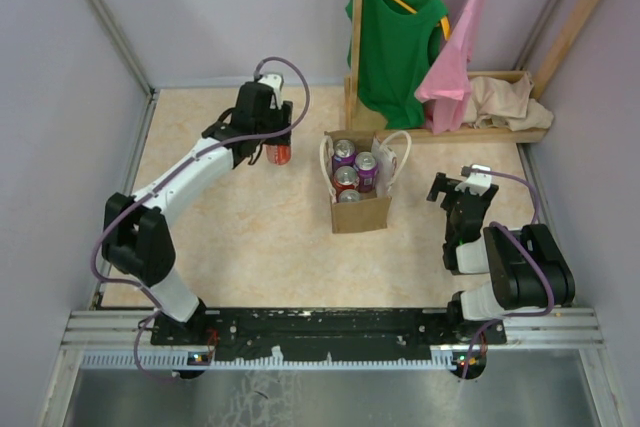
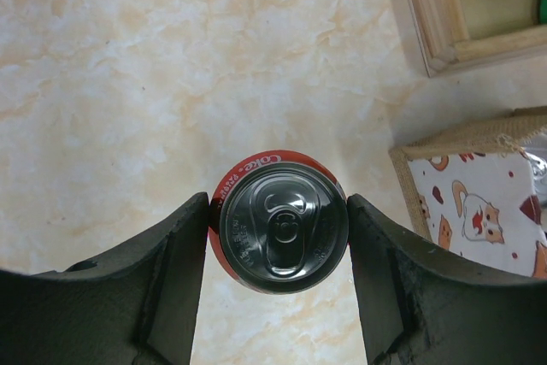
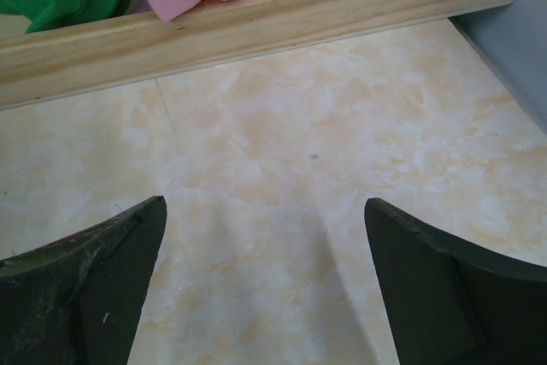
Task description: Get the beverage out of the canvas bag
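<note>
While the left gripper [image 1: 272,143] hovers to the left of the canvas bag [image 1: 360,213], a little behind its back edge, its two fingers [image 2: 171,279] press against opposite sides of a red beverage can [image 2: 279,232]. It grips the can upright, pull-tab top facing the wrist camera; whether the can's base touches the table [image 1: 250,237] I cannot tell. The bag itself stands upright with its mouth open, and four more cans [image 1: 346,178] stand inside it: two purple ones toward the back, a reddish one and a silver-topped one nearer the front. Behind the bag and to its right, a wooden rack [image 1: 500,133] carries a green shirt [image 1: 398,47] and a pink garment [image 1: 455,62], with a pale beige cloth [image 1: 512,97] heaped on its base. Well to the right of the bag, the right gripper [image 1: 455,187] sits low over bare table, its jaws spread wide with nothing between them.
</note>
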Robot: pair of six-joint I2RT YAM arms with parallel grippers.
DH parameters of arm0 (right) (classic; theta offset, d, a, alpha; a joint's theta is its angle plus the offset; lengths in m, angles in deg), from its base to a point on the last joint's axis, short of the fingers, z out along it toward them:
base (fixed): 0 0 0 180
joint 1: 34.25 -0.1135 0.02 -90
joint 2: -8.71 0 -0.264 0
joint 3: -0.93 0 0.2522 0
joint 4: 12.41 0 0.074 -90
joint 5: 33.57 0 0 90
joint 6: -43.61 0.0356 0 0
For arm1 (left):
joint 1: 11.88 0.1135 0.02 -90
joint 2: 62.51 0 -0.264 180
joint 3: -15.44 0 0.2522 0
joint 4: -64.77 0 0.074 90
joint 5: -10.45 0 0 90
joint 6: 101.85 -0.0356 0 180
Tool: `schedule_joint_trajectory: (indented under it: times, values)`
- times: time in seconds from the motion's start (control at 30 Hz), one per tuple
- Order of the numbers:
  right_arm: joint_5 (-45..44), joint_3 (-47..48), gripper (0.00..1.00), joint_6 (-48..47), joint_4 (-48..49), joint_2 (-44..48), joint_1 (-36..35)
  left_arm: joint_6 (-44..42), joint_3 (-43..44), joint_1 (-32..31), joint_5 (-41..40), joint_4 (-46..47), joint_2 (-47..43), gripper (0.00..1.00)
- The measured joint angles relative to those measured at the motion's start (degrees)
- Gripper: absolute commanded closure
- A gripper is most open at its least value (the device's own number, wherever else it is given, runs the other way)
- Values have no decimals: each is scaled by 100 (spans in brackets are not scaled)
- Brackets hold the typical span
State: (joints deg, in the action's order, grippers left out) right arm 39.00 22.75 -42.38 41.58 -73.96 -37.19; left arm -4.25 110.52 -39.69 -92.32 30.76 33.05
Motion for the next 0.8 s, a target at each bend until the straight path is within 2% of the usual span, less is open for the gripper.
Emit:
schedule_joint_trajectory:
  times: [0.23, 0.5, 0.8]
  values:
    - [0, 0, 1, 2, 0, 0, 0, 358, -531, 343, 214, 730, 2, 100]
    - [0, 0, 1, 2, 0, 0, 0, 586, -577, 494, 549, 723, 293, 100]
    - [0, 0, 1, 2, -2, 0, 0, 693, -737, 492, 1272, 675, 295, 100]
